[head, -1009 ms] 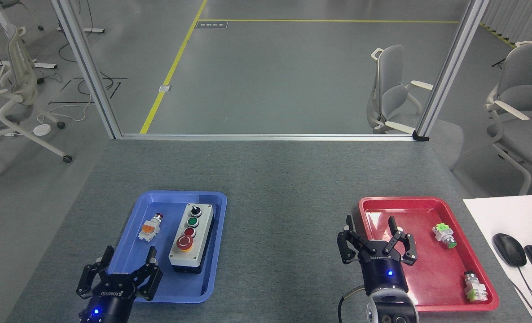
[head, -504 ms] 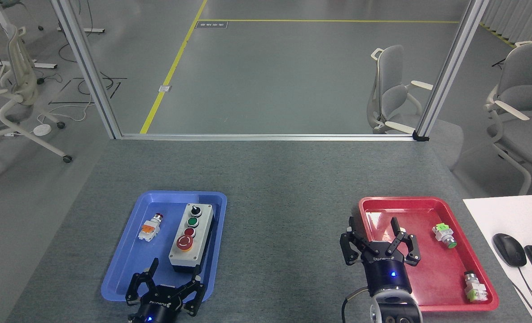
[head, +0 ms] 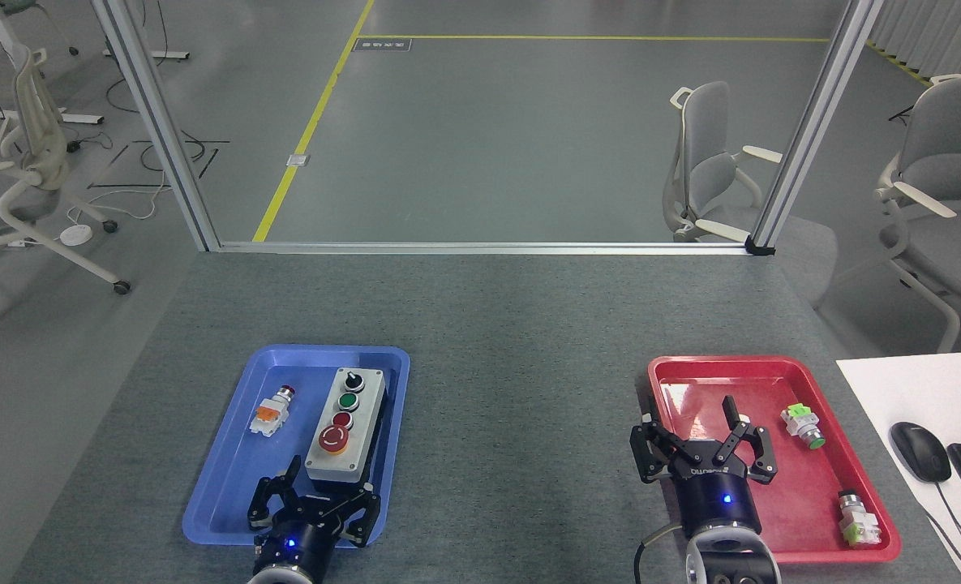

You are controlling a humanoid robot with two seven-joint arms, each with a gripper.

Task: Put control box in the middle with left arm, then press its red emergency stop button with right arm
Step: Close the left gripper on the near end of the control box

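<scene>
Moved closer in front of the control box [head: 345, 430], the left gripper [head: 328, 484] is spread; right gripper [head: 693, 418] spread too.

Our left arm's black multi-fingered gripper [head: 315, 501]: fingers spread, blue light lit. Our right arm's black, white-lettered gripper [head: 701, 444]: fingers spread, white wrist below.

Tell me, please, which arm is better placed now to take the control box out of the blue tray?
The left. Its open gripper sits just at the near end of the control box in the blue tray. The right gripper, also open, hovers over the red tray, far across the bare tabletop.
</scene>
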